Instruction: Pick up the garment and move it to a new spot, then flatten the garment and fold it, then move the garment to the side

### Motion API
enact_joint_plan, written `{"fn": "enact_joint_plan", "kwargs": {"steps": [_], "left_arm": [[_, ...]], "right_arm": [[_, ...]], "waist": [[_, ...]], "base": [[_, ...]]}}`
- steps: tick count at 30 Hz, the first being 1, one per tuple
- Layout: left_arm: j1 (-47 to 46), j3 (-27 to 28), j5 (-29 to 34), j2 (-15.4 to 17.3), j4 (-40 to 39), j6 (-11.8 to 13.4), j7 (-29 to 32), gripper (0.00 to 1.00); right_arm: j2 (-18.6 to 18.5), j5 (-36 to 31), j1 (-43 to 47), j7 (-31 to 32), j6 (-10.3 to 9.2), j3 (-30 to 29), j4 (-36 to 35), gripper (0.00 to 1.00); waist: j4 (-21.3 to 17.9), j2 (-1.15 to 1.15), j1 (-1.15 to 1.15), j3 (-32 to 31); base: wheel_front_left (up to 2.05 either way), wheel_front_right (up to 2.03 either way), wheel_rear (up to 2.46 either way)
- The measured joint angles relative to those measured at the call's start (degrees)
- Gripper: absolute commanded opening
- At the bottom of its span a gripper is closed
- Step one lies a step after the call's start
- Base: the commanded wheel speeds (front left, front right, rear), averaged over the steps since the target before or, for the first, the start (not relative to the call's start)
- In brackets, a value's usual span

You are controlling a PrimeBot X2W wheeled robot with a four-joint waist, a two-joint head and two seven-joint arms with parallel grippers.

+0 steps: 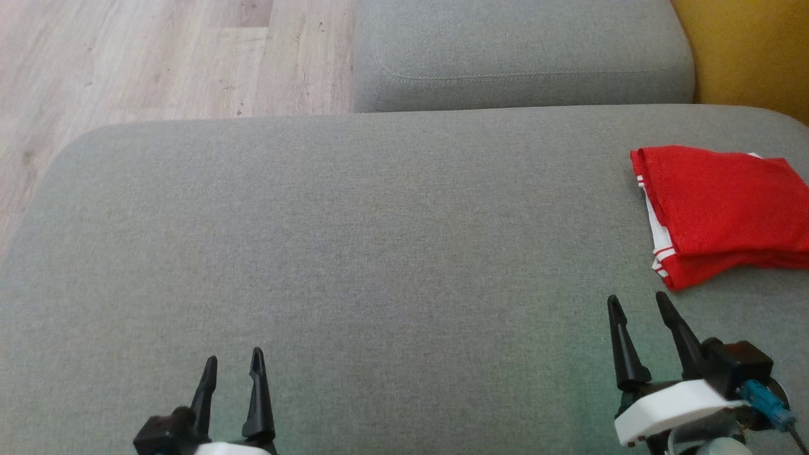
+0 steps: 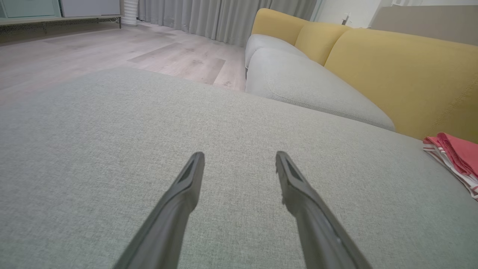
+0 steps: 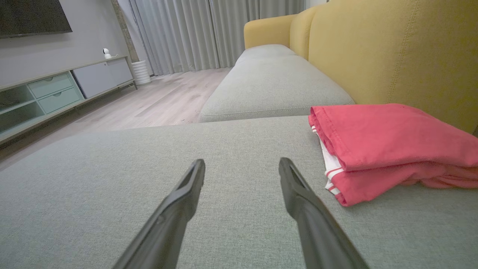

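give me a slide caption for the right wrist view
Right gripper, fingers apart, beside the folded red garment on the grey cushion.

Right claw (image 3: 242, 166) spread, empty, over grey cushion (image 3: 112, 179); folded red garment (image 3: 388, 145) just beside.

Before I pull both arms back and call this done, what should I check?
1. The garment is folded: ok, red layers stacked, white striped edge showing.
2. It sits to the side: ok, at the right end of the grey cushion, beside the yellow backrest.
3. The left claw is open and empty: ok.
4. The right claw is open and empty: ok.
5. It is clear of the cloth: ok, bare cushion between them.
6. Far right edge lies flat: cannot tell, cut off by the picture edge.
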Motion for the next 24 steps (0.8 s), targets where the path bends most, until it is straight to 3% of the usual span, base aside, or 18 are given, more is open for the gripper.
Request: {"fn": "enact_joint_plan", "kwargs": {"steps": [15, 16, 24], "left_arm": [[-0.03, -0.75, 0.18, 0.55, 0.01, 1.05, 0.89, 1.00], [-0.02, -0.89, 0.16, 0.48, 0.48, 1.05, 0.89, 0.00], [2.44, -1.32, -1.37, -0.38, 4.89, 0.98, 1.37, 0.00]], "right_arm": [[0.00, 0.46, -0.02, -0.44, -0.01, 1.03, -0.04, 1.00], [0.01, 0.44, -0.02, -0.42, -0.01, 1.11, 0.42, 0.00], [0.03, 2.37, 2.19, -0.38, -0.01, 1.49, 5.59, 0.00]], "waist": [[0.16, 0.00, 0.00, 0.32], [0.17, 0.00, 0.00, 0.34], [0.08, 0.00, 0.00, 0.39]], "base": [[0.00, 0.00, 0.00], [0.00, 0.00, 0.00], [0.00, 0.00, 0.00]]}}
